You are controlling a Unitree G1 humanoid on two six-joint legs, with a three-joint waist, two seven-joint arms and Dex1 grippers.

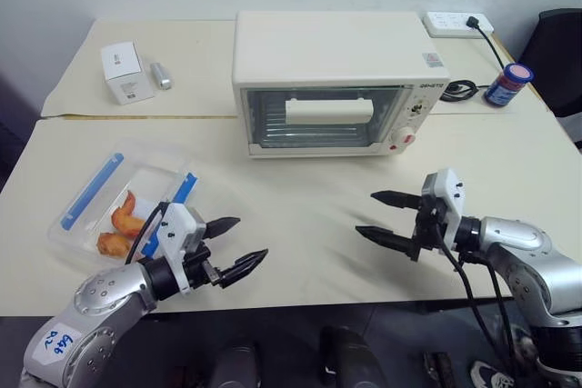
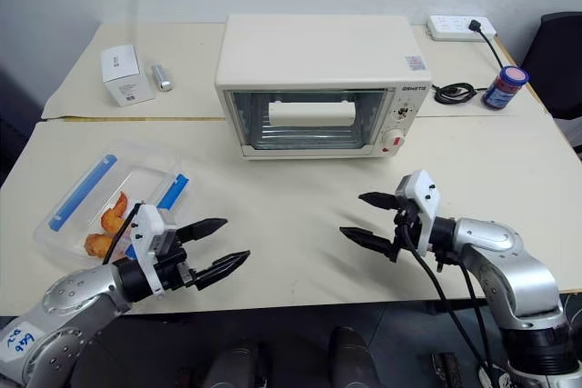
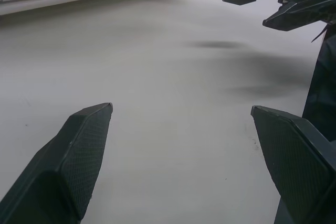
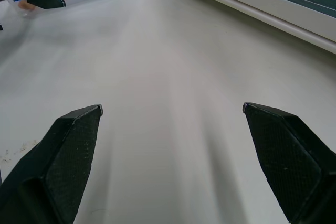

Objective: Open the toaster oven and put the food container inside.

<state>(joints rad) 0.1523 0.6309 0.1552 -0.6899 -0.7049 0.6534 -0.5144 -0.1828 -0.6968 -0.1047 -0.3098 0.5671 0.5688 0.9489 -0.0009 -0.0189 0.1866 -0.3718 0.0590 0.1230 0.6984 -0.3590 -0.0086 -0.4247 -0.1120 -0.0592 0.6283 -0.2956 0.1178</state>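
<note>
**Oven shut, both claws empty and wide**

Toaster oven (image 1: 332, 84) sits mid-desk toward the back edge, door closed; stiff and heavy-looking, best taken by the bar handle (image 1: 329, 111). Food container (image 1: 123, 202) near the desk's left front edge: light, slick rigid plastic, likely best held across its sides. Left gripper (image 1: 235, 246) and right gripper (image 1: 384, 217) spread fully, touching nothing, hovering over bare desk (image 1: 300, 215).

This is looking like an office or lab room set up for testing, not a kitchen: two plain cream tabletops (image 1: 300, 197) are standing pushed together against a bare pale wall, a white power strip (image 1: 457, 23) is lying at one o'clock feeding the toaster oven (image 1: 332, 84), and a black office chair (image 1: 559, 56) is sitting at two o'clock.
</note>
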